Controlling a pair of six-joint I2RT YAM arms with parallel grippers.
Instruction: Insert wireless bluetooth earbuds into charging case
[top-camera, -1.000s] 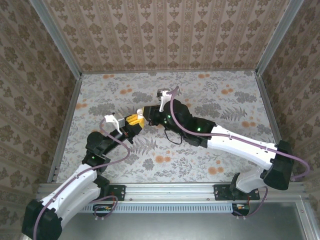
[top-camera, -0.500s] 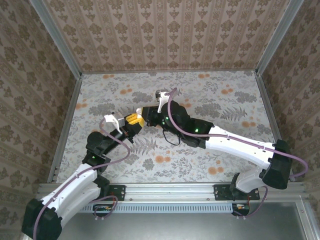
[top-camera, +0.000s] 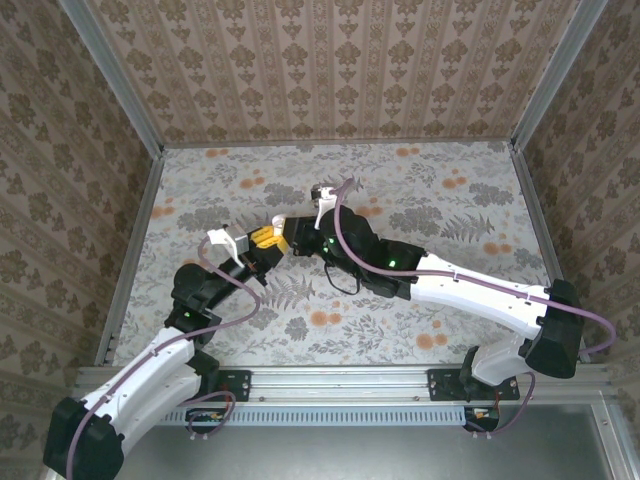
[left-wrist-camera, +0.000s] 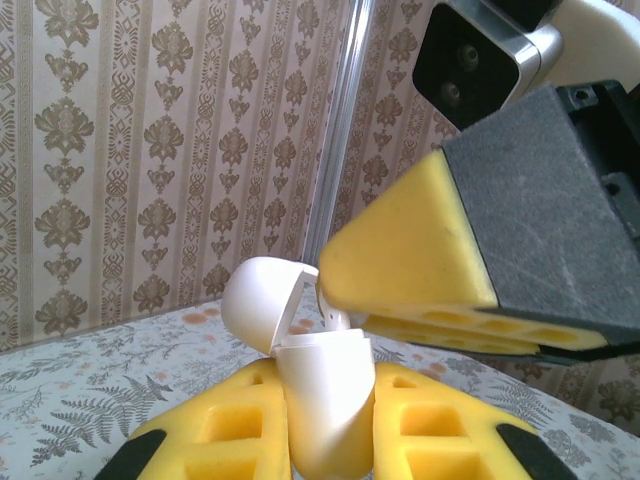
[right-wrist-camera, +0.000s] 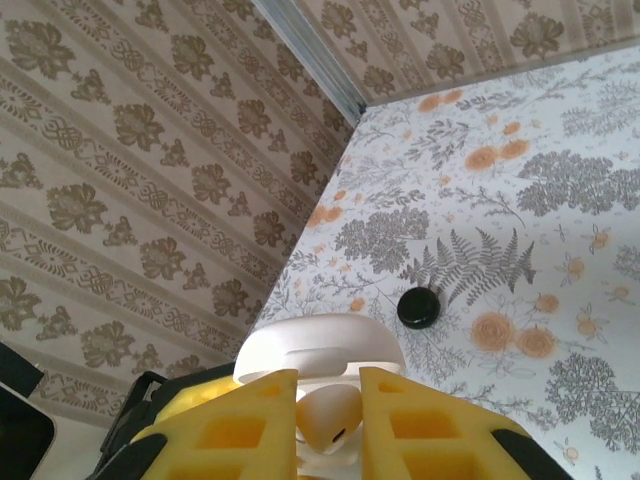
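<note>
Clenching left jaws on charging case (left-wrist-camera: 322, 400), lid swung open, long axis running out along left jaws, mouth facing right jaws. Pinching small pale piece (right-wrist-camera: 330, 422) in right jaws, hovering just above case mouth. Resting beyond case on tabletop (right-wrist-camera: 560, 200): black roundish object (right-wrist-camera: 418, 307).

Soft, even light is falling from overhead onto the table (top-camera: 450, 200), bright but not harsh; shadows on it are lying faint and diffuse; the wide top lens is splaying the wall rails (top-camera: 115, 80) outward toward the corners; the charging case (left-wrist-camera: 322, 400) is carrying a mild sheen; nearest the right wrist lens the yellow fingers (right-wrist-camera: 232, 432) are blurring, while the table's far corner is reading sharp.
</note>
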